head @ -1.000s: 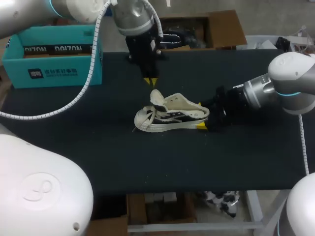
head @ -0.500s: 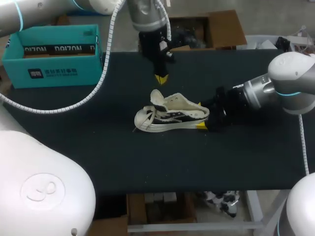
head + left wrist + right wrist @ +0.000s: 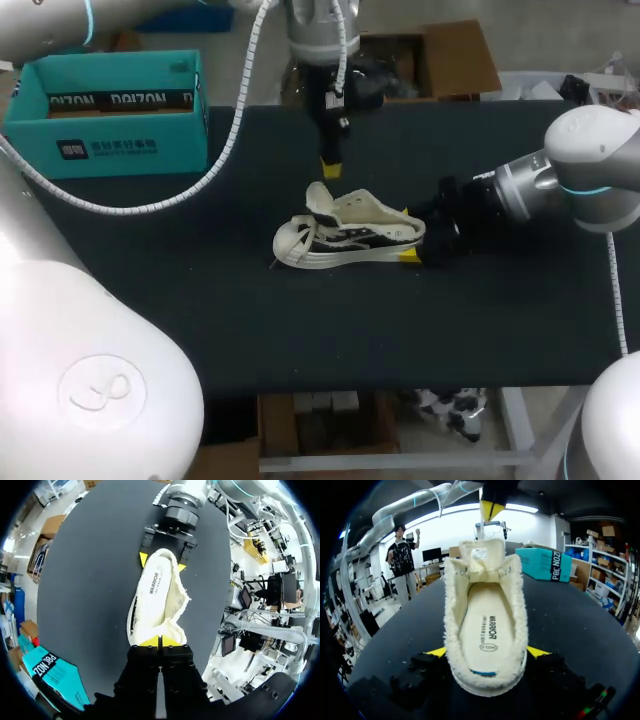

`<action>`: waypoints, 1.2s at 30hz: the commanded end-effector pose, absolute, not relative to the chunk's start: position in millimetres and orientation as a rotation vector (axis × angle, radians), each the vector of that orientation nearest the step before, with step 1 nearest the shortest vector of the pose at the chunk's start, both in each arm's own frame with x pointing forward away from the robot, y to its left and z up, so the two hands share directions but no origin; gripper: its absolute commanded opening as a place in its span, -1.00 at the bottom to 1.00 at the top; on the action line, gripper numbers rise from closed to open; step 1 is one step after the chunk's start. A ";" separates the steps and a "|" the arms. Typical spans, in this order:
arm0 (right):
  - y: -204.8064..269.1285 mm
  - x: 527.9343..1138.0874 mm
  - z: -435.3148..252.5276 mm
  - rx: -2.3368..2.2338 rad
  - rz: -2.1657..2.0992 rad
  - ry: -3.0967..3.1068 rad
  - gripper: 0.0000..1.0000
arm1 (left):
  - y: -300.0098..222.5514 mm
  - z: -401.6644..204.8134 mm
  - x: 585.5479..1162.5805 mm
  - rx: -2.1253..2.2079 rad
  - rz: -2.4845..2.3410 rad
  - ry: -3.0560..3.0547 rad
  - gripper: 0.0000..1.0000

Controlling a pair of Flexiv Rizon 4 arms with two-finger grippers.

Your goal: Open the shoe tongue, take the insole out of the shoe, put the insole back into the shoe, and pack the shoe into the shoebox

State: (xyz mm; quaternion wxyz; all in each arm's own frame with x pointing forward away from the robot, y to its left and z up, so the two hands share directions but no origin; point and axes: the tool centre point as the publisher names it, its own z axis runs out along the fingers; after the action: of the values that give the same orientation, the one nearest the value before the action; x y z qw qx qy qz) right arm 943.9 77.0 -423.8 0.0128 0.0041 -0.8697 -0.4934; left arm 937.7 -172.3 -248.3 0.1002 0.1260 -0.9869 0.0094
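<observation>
At the shoe's heel, my right gripper clamps the shoe from both sides. Inside the shoe lies the insole, with the tongue raised. Above the shoe's tongue my left gripper hangs, fingertips pressed together, holding nothing. The shoebox stands well apart from the shoe, to its left.

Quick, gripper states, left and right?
Left gripper: jaws shut, holding nothing.
Right gripper: jaws closed on the shoe at its heel.
</observation>
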 end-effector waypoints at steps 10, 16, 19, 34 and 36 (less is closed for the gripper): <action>76.1 946.4 -427.8 0.014 -1.540 -2.707 -1.00 | -197.1 -283.0 928.4 -0.489 0.159 -2.905 -1.00; 76.1 946.4 -427.8 0.014 -1.540 -2.707 -1.00 | -203.8 -304.3 932.5 -0.312 0.233 -2.932 -1.00; 76.1 946.4 -427.8 0.014 -1.540 -2.707 -1.00 | -205.4 -313.4 934.3 -0.253 0.269 -2.905 -1.00; 76.1 946.4 -427.8 0.014 -1.540 -2.707 -1.00 | -210.6 -319.8 931.1 -0.233 0.145 -2.861 -1.00; 76.1 946.4 -427.8 0.014 -1.540 -2.707 -1.00 | -210.6 -319.8 931.1 -0.233 0.145 -2.861 -1.00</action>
State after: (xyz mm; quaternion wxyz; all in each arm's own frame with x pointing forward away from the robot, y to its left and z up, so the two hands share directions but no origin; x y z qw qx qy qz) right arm 944.0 77.0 -423.9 0.0128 0.0041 -0.8697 -0.4934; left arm 929.1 -207.8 -319.9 0.1309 -0.0801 -0.9866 0.0556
